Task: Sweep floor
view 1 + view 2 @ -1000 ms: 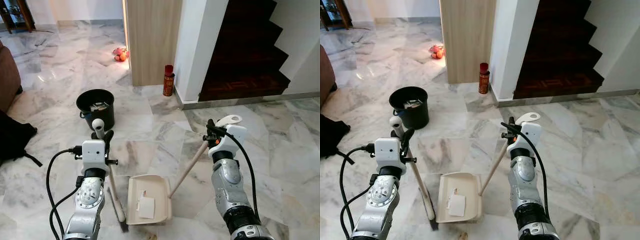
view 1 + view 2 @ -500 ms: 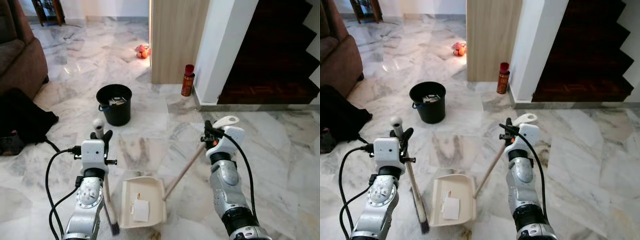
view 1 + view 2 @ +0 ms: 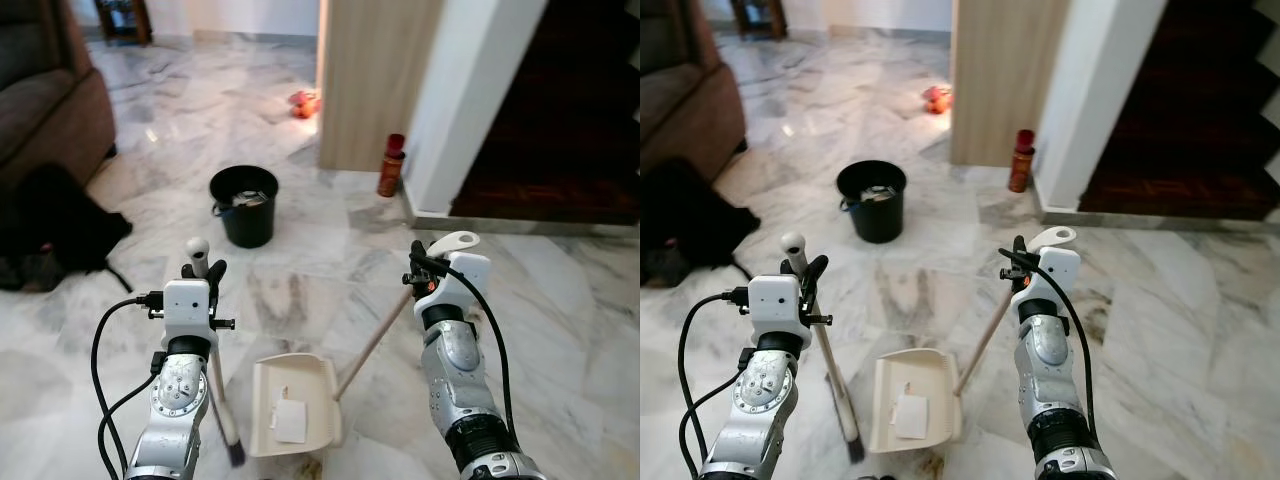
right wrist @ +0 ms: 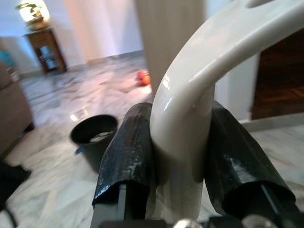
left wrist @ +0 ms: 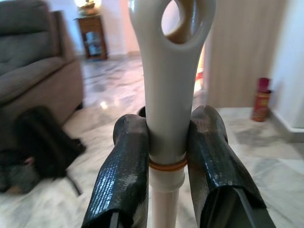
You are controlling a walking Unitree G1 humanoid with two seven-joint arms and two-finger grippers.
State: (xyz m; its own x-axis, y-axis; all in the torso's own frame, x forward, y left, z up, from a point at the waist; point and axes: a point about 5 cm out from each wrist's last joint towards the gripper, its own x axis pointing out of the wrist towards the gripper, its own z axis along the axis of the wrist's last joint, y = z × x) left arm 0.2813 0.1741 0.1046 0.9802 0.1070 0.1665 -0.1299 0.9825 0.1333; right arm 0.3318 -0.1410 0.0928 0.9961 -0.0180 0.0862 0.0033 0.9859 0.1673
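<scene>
A marble floor point(image 3: 560, 330) spreads ahead. On it, far and a little left, stands a black bucket point(image 3: 244, 205) with some litter inside. Beyond it a wooden partition point(image 3: 375, 80) and a white pillar point(image 3: 470, 100) rise side by side, with a red canister point(image 3: 391, 165) on the floor at the foot of the pillar. A small orange and pink object point(image 3: 303, 102) lies far off, just left of the partition. Dark stairs point(image 3: 560, 130) climb at the far right. At the left stands a brown sofa point(image 3: 45, 110), and a black bag point(image 3: 60, 225) lies on the floor in front of it.

The left gripper point(image 5: 167, 142) has its jaws closed on the pale handle of the broom point(image 3: 215, 375), just below the hanging loop at its tip. The broom stands nearly upright, with its dark bristle head on the floor, near and left.

The right gripper point(image 4: 178, 156) has its jaws clamped on the curved cream top of the dustpan handle point(image 3: 375, 335), which slants down and left. The cream dustpan point(image 3: 292, 405) lies flat on the floor between the two arms, just right of the broom head. It holds a white scrap of paper point(image 3: 290, 420) and a few small crumbs.
</scene>
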